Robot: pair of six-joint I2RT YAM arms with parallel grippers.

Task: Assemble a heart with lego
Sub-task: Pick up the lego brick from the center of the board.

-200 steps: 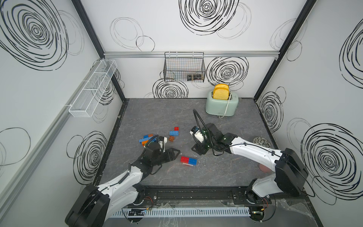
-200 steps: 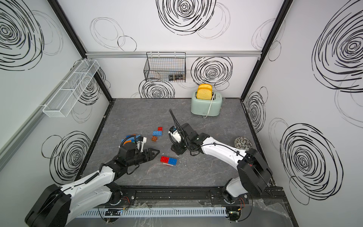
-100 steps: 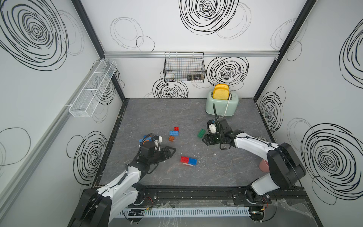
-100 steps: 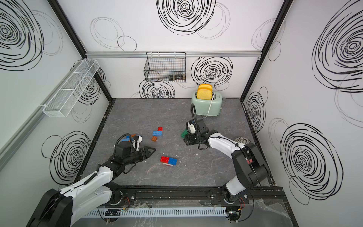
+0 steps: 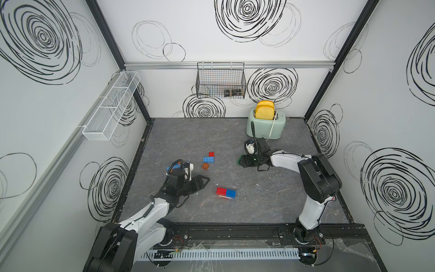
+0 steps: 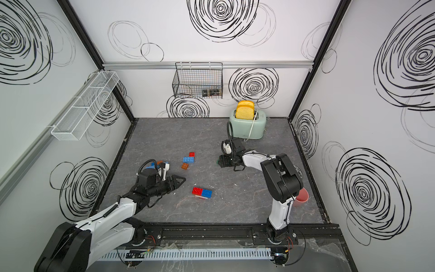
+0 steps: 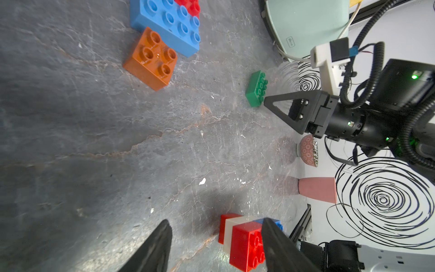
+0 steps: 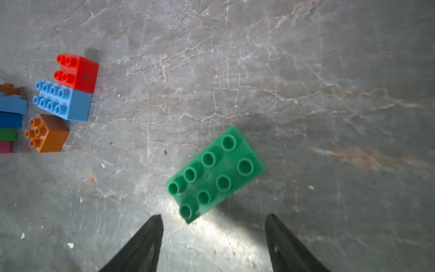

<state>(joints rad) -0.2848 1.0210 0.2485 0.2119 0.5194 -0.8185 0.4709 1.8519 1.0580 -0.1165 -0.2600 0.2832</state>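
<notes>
In a top view we lose most of the green brick behind the right tool; the right wrist view's edge crops a brick stack.

Toaster at the back, 3 bricks mid-table, brick stack nearer front.

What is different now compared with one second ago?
The right tool swung from the middle of the table toward the toaster; the green brick now lies free before its open jaws. The left tool drew back slightly. The red-and-blue stack and the other bricks stayed put.
</notes>
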